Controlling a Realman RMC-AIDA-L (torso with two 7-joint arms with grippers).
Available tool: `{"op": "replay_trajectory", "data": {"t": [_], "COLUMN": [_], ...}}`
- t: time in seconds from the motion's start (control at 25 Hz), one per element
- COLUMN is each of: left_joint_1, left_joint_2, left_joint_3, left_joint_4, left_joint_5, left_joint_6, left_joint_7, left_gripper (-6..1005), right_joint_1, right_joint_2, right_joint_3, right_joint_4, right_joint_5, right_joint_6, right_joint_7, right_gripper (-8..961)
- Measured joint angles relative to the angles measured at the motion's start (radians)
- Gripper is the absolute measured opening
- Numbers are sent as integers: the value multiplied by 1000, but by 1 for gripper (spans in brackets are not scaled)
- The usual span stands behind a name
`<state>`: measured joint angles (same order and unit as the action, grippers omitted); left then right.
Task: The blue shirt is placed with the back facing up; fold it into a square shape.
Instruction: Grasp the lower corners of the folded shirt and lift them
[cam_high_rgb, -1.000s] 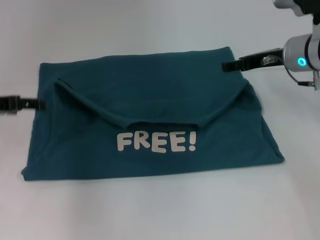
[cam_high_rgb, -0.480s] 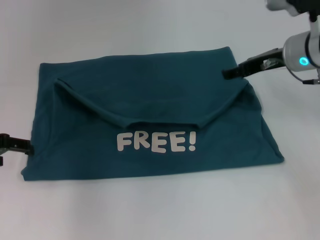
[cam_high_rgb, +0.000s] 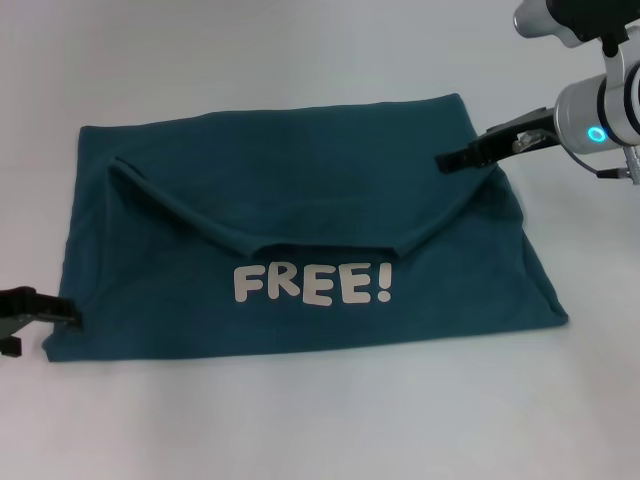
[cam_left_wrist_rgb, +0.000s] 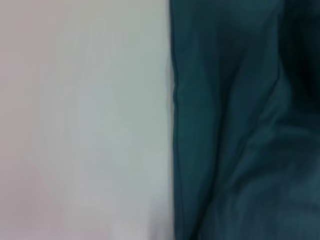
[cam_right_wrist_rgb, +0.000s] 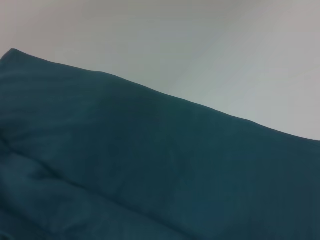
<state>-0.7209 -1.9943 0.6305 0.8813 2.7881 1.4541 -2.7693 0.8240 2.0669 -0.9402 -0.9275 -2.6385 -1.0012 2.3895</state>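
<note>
Both pincers flank the blue shirt (cam_high_rgb: 300, 240).

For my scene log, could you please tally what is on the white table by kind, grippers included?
Dark teal-blue cotton T-shirt with white "FREE!" lettering: 1, folded on the white table.
Black robot grippers: 2, the left gripper at the shirt's near left corner, the right gripper at its far right edge.
Total: 3.
</note>
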Motion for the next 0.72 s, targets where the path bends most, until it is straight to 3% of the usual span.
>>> {"op": "replay_trajectory", "data": {"t": [0.72], "left_joint_1": [-11], "left_joint_2": [-9], "left_joint_3": [-4], "left_joint_4": [-90], "left_joint_5": [2], "left_joint_6": [-62], "left_joint_7": [-2], "left_gripper": [936], "right_joint_1": [0], "right_joint_2": [4], "right_joint_3": [0], "right_joint_4": [1], "right_joint_5": [0], "right_joint_6": [-4], "right_joint_7": [-8], "right_gripper": [930]}}
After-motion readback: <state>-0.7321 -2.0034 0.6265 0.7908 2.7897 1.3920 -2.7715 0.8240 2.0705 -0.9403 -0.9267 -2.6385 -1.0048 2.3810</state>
